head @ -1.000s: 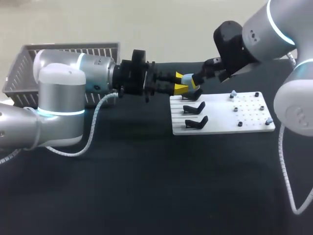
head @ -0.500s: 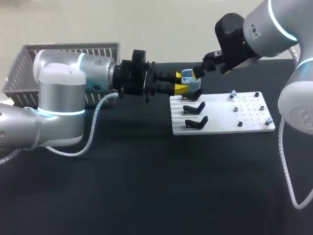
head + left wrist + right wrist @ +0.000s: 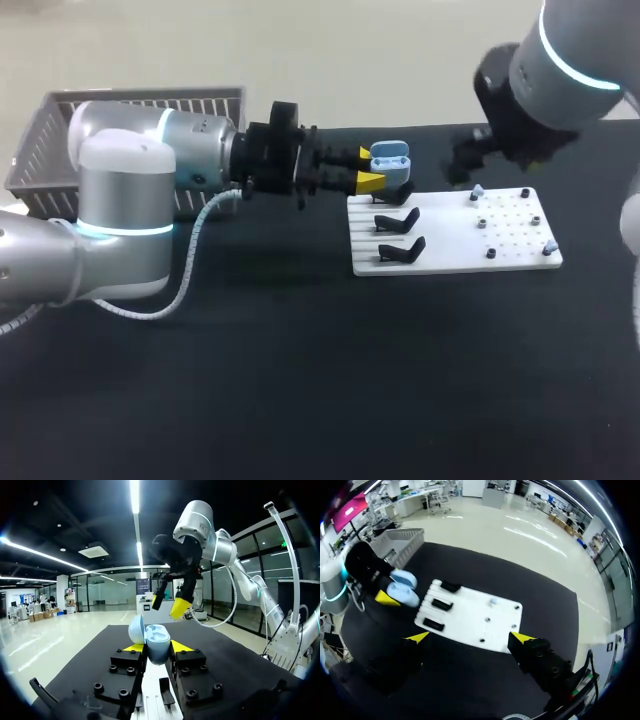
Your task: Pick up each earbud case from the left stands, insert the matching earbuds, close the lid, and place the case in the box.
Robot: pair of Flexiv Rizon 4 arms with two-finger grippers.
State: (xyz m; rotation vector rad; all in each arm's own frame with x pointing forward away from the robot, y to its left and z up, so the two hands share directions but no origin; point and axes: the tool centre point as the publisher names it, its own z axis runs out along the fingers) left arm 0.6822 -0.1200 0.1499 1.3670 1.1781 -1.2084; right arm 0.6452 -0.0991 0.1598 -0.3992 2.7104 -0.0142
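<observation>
The desk (image 3: 300, 380) was draped in black. A slatted box (image 3: 40, 140) had been set at its far left corner, judged to be the drop-off for finished cases and well apart from the working area.

The left arm (image 3: 120, 200) was stretched along the far edge from the left. The right arm (image 3: 570, 50) was raised over the far right part of the desk.

A white board (image 3: 450, 255) was laid near the far right of the desk, with black stands (image 3: 397, 220) ranged along its left edge. All three stands were seen empty.

The left gripper (image 3: 369, 168) was clamped on the case (image 3: 390, 158) from two sides. The case was held in the air just above the board's far left corner. Its lid was swung open, presumably so that the cavities were offered to the other arm for loading.

The right gripper (image 3: 470, 638) was held above the board with fingers spread wide and nothing between them — a stance judged ready for a pick.

Small pale earbuds (image 3: 478, 190) were perched on pegs on the board's right half, one near its far edge, another by its near right corner. None were yet seated in the case.
</observation>
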